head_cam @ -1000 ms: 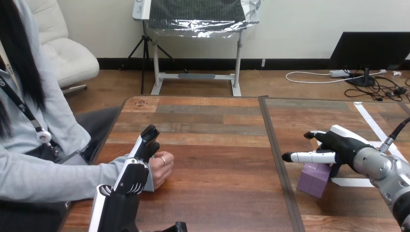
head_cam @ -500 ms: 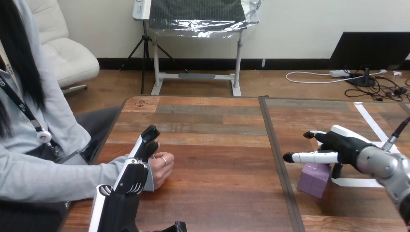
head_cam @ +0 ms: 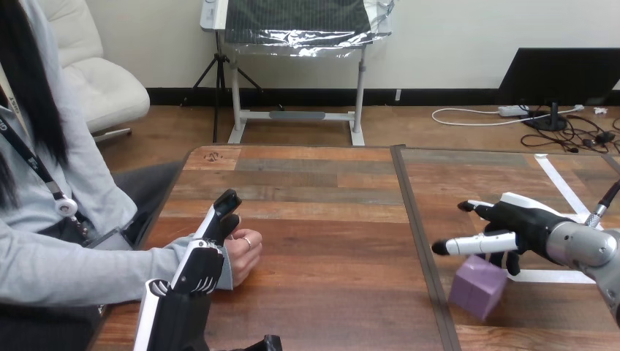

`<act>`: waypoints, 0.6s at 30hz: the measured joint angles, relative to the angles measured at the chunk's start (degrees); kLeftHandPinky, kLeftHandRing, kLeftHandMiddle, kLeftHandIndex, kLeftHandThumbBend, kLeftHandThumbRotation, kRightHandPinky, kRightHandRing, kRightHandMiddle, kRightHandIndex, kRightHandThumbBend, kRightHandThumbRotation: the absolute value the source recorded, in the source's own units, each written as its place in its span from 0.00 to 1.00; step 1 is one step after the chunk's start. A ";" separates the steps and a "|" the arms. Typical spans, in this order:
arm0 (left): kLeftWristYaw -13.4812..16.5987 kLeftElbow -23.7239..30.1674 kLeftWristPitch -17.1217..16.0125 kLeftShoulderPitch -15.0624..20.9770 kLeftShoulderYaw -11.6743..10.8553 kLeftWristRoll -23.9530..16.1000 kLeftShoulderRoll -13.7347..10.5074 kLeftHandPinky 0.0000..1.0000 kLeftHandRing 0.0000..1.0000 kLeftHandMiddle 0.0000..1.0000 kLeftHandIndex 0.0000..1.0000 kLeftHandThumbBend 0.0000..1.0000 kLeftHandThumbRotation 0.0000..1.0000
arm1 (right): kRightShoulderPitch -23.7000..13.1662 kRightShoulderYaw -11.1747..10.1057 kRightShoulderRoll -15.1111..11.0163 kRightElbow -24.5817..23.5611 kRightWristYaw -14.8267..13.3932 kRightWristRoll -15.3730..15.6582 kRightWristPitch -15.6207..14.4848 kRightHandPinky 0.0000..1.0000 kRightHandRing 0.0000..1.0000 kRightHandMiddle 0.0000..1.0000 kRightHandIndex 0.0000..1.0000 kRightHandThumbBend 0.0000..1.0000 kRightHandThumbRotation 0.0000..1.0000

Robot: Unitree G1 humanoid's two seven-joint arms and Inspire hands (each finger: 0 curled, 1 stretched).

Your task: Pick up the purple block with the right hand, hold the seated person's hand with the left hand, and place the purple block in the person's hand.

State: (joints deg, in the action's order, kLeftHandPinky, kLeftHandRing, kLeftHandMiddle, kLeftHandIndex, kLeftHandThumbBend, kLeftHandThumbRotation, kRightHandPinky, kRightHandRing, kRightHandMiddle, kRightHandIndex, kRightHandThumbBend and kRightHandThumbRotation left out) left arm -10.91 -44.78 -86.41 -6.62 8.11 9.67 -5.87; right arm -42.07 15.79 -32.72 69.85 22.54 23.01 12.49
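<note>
Rightward on the brown wooden counter [head_cam: 329,219], the small purple cube-shaped block [head_cam: 479,287] sits tilted, with the robot's right hand [head_cam: 515,228] just above it, fingers partly curled, gripping nothing. At the left, the left hand [head_cam: 208,245] hovers straight-fingered in front of the person's curled hand [head_cam: 245,256], not wrapped around it.

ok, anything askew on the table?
Only the purple cube block: it looks tipped, one edge seemingly raised, on the right half of the wooden table, just below the half-open right hand. Nothing else stands out.
</note>
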 measured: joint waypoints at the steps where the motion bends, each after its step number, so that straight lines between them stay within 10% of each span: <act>1: 0.00 0.00 0.00 0.00 0.00 0.00 0.00 0.94 0.96 0.96 0.91 1.00 0.57 | 0.00 0.00 -0.05 0.00 0.31 -0.04 0.06 0.24 0.39 0.51 1.00 1.00 0.52; 8: 0.00 0.00 0.00 0.00 0.00 0.08 -0.04 0.94 0.96 0.95 0.91 1.00 0.56 | 0.00 0.00 -0.30 0.00 1.84 -0.06 0.13 0.40 0.61 0.71 1.00 1.00 0.44; 11: -0.02 0.00 0.00 0.00 0.05 0.35 -0.04 0.94 0.96 0.95 0.91 1.00 0.56 | 0.00 0.00 -0.36 0.00 2.02 -0.06 0.18 0.29 0.46 0.58 1.00 1.00 0.41; 18: -0.08 0.00 -0.02 0.00 -0.11 0.89 -0.04 0.93 0.96 0.95 0.91 1.00 0.56 | 0.00 0.05 -0.72 0.00 2.06 0.34 0.77 0.26 0.47 0.57 1.00 1.00 0.37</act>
State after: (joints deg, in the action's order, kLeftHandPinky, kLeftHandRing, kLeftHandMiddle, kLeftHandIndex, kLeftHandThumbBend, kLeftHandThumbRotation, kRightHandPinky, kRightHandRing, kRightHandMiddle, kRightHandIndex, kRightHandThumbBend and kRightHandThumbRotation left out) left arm -10.98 -44.79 -86.43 -6.62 8.00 10.56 -5.91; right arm -42.07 15.85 -33.45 69.85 24.60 23.35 13.26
